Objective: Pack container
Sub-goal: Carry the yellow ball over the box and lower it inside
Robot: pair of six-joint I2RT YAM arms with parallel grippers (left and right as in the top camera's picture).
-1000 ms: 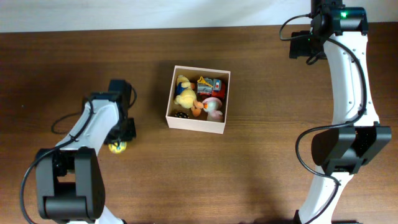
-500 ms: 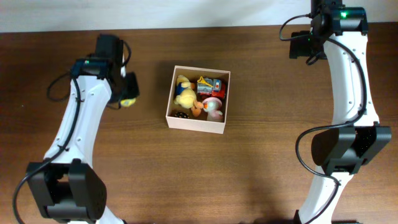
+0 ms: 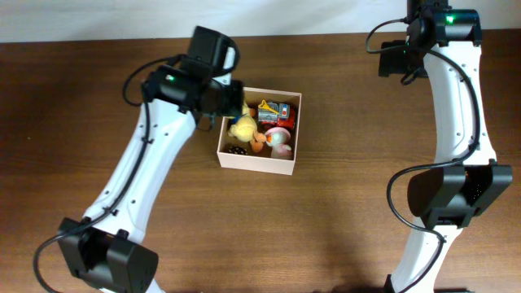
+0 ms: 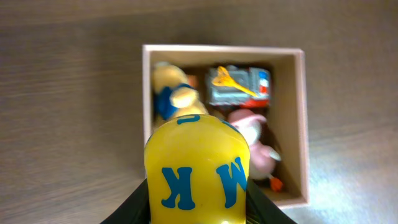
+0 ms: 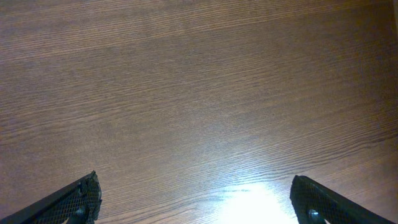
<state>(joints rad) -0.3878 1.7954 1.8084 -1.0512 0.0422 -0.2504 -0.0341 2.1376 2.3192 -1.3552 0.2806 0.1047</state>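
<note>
The container (image 3: 254, 160) is a square cream-walled box near the table's middle; it also shows in the left wrist view (image 4: 299, 124). It holds a yellow plush toy (image 3: 242, 126), a red and grey toy vehicle (image 3: 277, 112) and a pink toy (image 3: 281, 140). My left gripper (image 3: 230, 106) hangs over the box's left wall, shut on a yellow toy with blue letters (image 4: 198, 171). My right gripper (image 5: 199, 199) is open and empty over bare wood at the far right back of the table.
The right arm (image 3: 456, 98) stands along the table's right side. The left arm (image 3: 146, 171) stretches from the front left towards the box. The wooden table (image 3: 366, 212) lies all around the box.
My left gripper has lifted the yellow toy from the table at the left and carried it right, to above the box's left wall. The right arm has not moved.
</note>
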